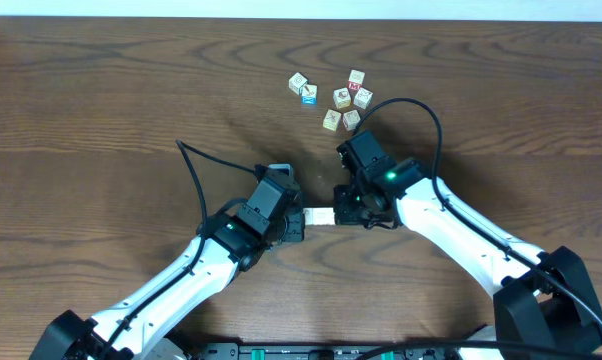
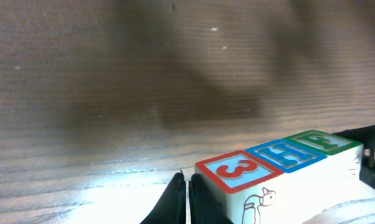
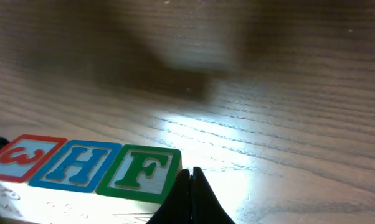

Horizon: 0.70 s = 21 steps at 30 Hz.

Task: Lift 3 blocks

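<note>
**Overhead.** Row of three blocks (image 1: pixel 319 215) lies lower centre, pinched end to end between left gripper (image 1: pixel 301 216) and right gripper (image 1: pixel 339 212). Loose cubes (image 1: pixel 342 98) are clustered upper centre on the table (image 1: pixel 101 100), well apart from the row. I cannot read the row's height off the wood from here.

**Left wrist.** Fingers clenched together at bottom centre, tips butting the red 3 block (image 2: pixel 236 171). Blue H block (image 2: pixel 286 155) and green F block (image 2: pixel 324 142) run toward the right edge.

**Right wrist.** Fingers likewise pressed closed, pushing on the F end. A blocky shadow sits detached at upper centre, which the left wrist view also shows. I judge the row airborne and the lift largely done, with only the holding left.
</note>
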### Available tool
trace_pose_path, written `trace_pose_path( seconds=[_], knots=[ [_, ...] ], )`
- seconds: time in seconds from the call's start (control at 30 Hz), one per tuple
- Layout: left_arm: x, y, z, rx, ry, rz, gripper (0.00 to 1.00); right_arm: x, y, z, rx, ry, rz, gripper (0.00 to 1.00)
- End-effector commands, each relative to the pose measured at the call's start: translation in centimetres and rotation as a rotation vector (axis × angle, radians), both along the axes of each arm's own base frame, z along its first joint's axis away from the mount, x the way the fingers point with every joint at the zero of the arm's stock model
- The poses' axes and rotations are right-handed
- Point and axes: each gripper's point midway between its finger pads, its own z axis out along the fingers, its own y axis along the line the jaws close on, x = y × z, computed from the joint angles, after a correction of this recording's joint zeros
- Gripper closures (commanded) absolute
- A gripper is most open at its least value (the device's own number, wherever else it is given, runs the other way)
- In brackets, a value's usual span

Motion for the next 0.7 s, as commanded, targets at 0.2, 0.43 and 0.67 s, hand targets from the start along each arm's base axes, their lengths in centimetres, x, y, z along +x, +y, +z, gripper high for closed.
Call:
trace_pose_path(
  seconds=[0.2, 0.43, 0.67],
  knots=[
    [-2.0, -7.4, 6.9, -0.287, -0.029, -0.253, 0.93, -1.5, 6.8, 5.0, 0.323, 0.041, 0.140, 0.99],
    [-2.0, -7.5, 6.9, -0.290, -0.027, -0.256, 0.93, -1.2, 7.1, 5.7, 0.337, 0.032, 0.145, 0.99],
    [-2.1, -7.5, 7.3, -0.300, -0.035, -0.261, 0.93, -1.0, 7.2, 6.0, 0.340, 0.028, 0.146, 0.99]
  ],
)
